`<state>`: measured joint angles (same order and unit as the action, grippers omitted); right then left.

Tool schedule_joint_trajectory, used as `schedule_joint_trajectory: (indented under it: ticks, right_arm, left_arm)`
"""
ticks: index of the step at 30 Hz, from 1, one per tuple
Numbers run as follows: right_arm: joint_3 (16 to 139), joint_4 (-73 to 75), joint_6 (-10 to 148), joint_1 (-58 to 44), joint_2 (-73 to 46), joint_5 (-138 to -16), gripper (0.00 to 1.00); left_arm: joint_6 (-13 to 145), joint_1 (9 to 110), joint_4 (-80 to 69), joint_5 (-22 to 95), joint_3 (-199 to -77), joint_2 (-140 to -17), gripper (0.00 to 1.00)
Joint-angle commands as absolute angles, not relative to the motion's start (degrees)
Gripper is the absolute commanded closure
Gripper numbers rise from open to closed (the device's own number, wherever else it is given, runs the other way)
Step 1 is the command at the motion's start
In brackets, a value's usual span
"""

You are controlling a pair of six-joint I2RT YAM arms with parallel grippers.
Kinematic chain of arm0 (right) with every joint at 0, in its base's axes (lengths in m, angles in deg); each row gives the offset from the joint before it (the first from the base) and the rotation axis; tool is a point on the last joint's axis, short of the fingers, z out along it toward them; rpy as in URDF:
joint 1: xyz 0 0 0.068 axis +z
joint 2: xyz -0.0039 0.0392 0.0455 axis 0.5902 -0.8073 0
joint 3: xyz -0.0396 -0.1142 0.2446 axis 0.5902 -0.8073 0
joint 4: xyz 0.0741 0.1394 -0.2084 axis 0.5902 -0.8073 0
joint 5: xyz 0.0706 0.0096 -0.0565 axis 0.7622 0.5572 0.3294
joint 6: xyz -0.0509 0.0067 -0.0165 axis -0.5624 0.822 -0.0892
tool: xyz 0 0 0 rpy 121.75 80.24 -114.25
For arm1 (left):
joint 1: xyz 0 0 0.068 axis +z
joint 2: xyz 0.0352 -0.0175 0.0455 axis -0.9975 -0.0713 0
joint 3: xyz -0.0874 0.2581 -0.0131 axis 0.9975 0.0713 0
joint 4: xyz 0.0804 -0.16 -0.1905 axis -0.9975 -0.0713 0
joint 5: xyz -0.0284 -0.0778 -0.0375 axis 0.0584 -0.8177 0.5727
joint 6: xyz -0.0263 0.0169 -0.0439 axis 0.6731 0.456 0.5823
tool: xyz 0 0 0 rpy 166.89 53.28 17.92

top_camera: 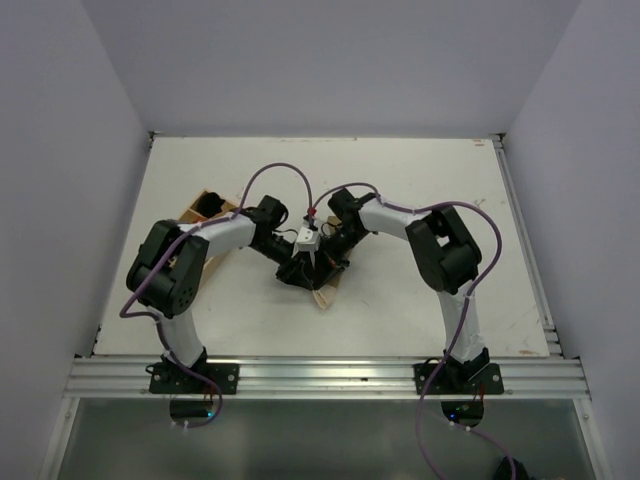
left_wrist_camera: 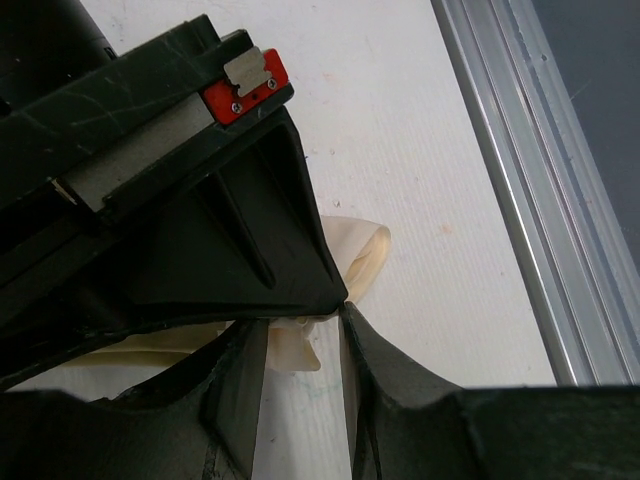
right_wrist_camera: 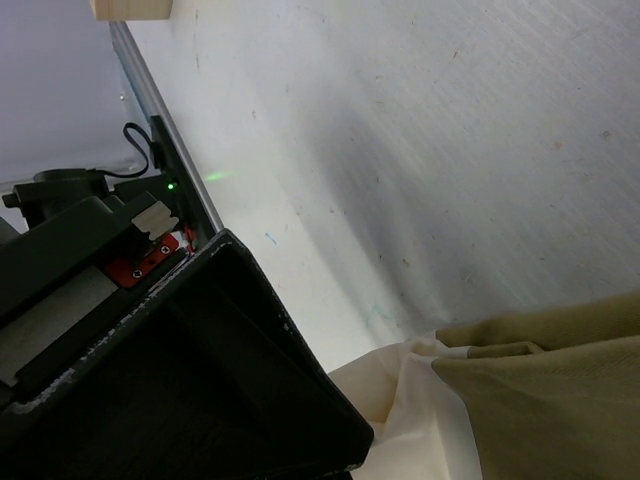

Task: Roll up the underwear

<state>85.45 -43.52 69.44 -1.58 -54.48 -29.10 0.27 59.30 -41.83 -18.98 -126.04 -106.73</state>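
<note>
The underwear (top_camera: 322, 297) lies at the table's middle, mostly hidden under both grippers; only a cream edge and some tan cloth show. In the left wrist view its cream side (left_wrist_camera: 365, 250) pokes out past the right gripper's black body (left_wrist_camera: 200, 230). A cream fold spans the narrow gap at the tips of my left gripper (left_wrist_camera: 305, 325), which is not yet shut on it. In the right wrist view the olive and cream cloth (right_wrist_camera: 540, 400) fills the lower right, beside the left gripper's black body (right_wrist_camera: 200, 380). The right gripper's own fingers are hidden. From above, the left gripper (top_camera: 295, 268) and right gripper (top_camera: 325, 262) meet tip to tip.
A wooden box (top_camera: 205, 208) stands at the left behind the left arm. An aluminium rail (top_camera: 320, 375) runs along the table's near edge and also shows in the left wrist view (left_wrist_camera: 530, 180). White walls enclose the table.
</note>
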Motion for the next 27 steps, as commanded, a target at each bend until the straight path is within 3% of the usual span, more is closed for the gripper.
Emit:
schedule_joint_trajectory:
  ticks: [1,20,24,27]
  right_arm:
    - [86.2,-41.7,70.4,-1.9,-51.0,-26.8,1.00]
    - [88.5,-44.1,69.5,-4.0,-51.7,-24.6,1.00]
    - [88.2,-42.9,70.4,-4.0,-52.0,-24.0,1.00]
    - [88.6,-42.7,70.9,-4.1,-51.8,-24.6,1.00]
  left_arm:
    - [-2.4,59.0,-43.3,-21.8,-128.7,-107.5,0.62]
    - [-13.1,58.8,-55.5,-20.5,-135.9,-113.1,0.66]
    - [-15.0,57.7,-56.8,-21.3,-137.5,-114.6,0.75]
    - [-17.1,57.6,-59.2,-21.8,-138.3,-115.3,0.91]
